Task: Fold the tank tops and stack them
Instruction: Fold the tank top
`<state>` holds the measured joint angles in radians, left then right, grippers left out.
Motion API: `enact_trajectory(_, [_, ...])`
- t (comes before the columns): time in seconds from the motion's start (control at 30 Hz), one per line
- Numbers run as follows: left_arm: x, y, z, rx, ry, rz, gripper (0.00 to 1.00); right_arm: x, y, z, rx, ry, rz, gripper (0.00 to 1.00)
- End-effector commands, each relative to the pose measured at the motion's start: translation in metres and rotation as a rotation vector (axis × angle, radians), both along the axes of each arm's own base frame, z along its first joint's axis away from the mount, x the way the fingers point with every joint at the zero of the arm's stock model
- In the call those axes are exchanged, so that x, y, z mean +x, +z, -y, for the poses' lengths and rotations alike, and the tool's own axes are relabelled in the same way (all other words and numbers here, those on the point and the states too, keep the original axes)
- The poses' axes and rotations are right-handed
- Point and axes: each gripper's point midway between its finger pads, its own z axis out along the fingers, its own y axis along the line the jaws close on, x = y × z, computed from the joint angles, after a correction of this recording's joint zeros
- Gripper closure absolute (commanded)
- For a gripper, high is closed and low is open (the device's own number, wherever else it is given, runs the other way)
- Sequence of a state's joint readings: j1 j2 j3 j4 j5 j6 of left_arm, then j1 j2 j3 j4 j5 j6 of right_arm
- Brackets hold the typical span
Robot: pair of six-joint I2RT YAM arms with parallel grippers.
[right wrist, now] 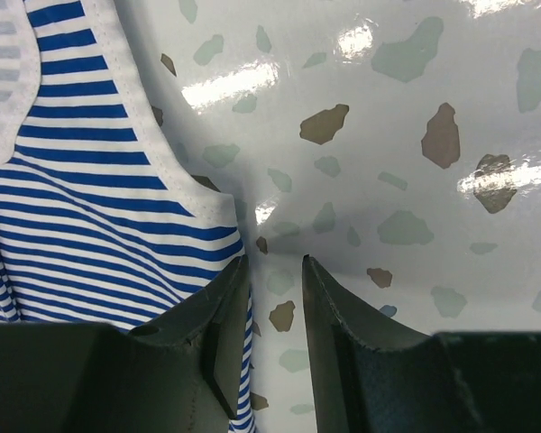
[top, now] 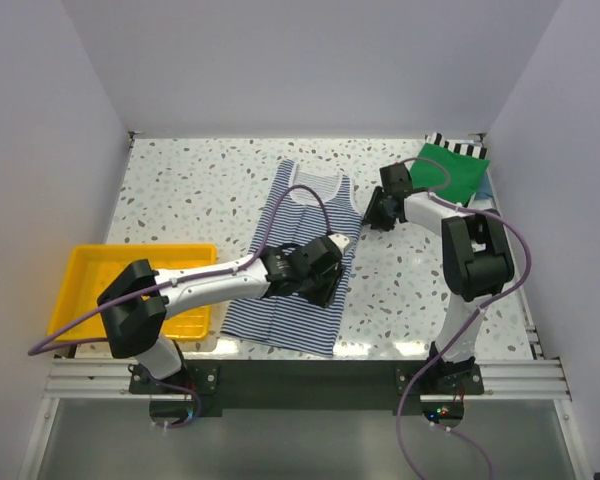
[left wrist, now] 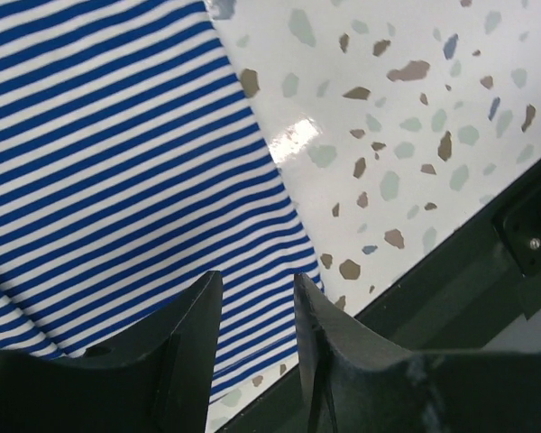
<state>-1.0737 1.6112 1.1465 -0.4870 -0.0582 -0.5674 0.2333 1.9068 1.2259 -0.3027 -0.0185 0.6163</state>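
Left end effector (left wrist: 257, 287) above striped top (left wrist: 117, 162).

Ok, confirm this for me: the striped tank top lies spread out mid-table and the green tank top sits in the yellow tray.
Not quite. The green tank top is not in the yellow tray; the top external view shows it at the far right corner of the table. The striped tank top does lie spread out mid-table.

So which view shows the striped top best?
Top external: the striped tank top lies spread out there, partly under the left arm. Left wrist shows only its hem corner; right wrist only a white-trimmed edge.
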Motion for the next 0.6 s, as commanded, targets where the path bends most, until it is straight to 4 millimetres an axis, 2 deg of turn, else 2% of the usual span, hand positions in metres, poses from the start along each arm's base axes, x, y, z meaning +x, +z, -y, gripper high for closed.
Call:
enact_trajectory(0.0, [-0.021, -0.003, 0.012, -0.025, -0.071, -0.033, 0.57, 0.023, 0.021, -0.005, 0.023, 0.008, 0.090, 0.66])
enact_trajectory(0.17, [-0.043, -0.018, 0.014, 0.029, -0.127, -0.055, 0.56, 0.017, 0.017, -0.005, 0.040, -0.008, 0.085, 0.66])
enact_trajectory(0.2, [-0.044, -0.020, 0.014, 0.037, -0.125, -0.057, 0.55, 0.020, 0.025, -0.006, 0.050, -0.014, 0.115, 0.66])
enact_trajectory(0.3, [-0.055, -0.027, 0.016, 0.049, -0.151, -0.068, 0.55, 0.018, 0.026, -0.008, 0.064, -0.012, 0.128, 0.66])
enact_trajectory(0.57, [-0.082, -0.042, 0.023, 0.085, -0.208, -0.093, 0.54, 0.021, 0.016, -0.010, 0.061, -0.002, 0.099, 0.67])
